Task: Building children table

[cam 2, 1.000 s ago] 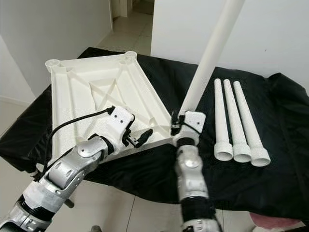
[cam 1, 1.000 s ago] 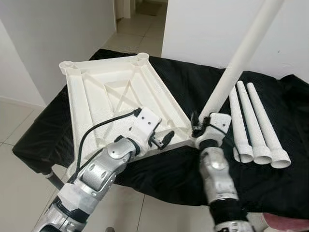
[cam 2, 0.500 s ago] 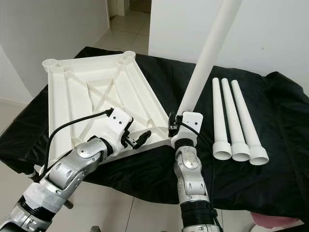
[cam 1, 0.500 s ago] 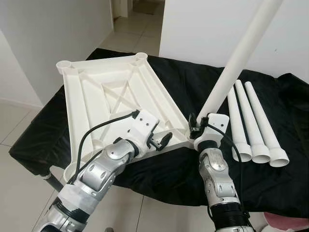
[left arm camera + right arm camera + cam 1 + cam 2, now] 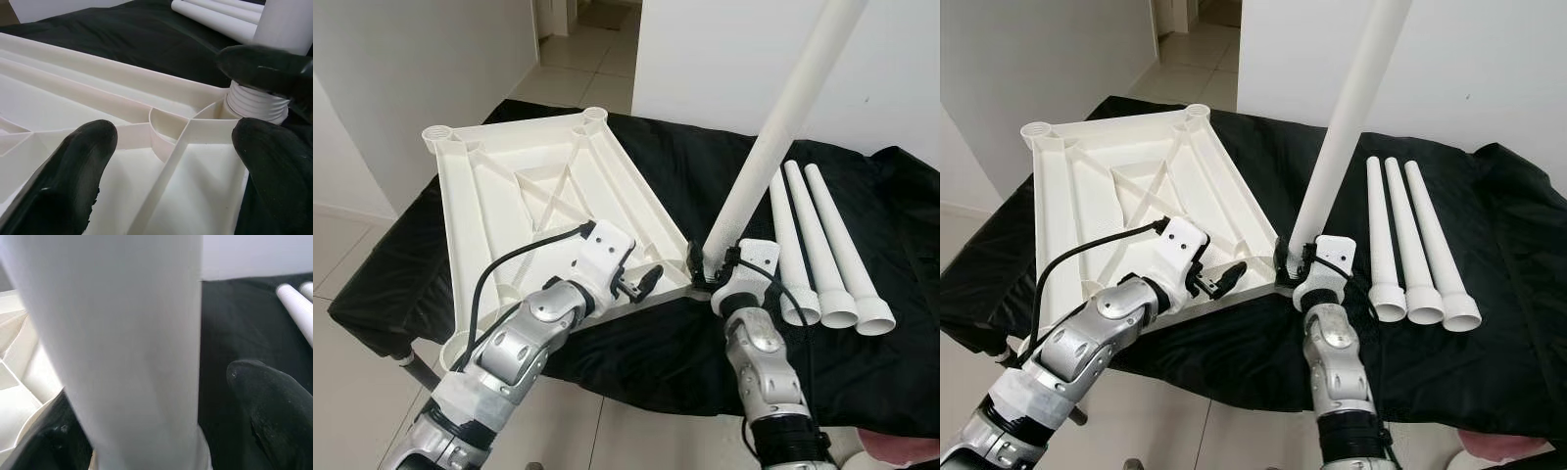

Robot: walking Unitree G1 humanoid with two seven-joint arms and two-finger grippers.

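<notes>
From the head views, the long white plastic table leg (image 5: pixel 783 127) now leans less than a moment ago, its threaded foot drawn in over the near right corner socket of the upside-down white ribbed plastic tabletop (image 5: pixel 524 191) on the black cloth (image 5: pixel 636 348); insertion looks close. The right gripper (image 5: pixel 1295 266) stands open around that leg low down, while three more white legs (image 5: pixel 1410 245) lie in a row at right: four legs, one tabletop. In the left wrist view, the left gripper (image 5: pixel 171 161) spreads wide over the corner ribs, touching nothing. In the right wrist view, black fingers (image 5: pixel 266 406) flank the leg.
</notes>
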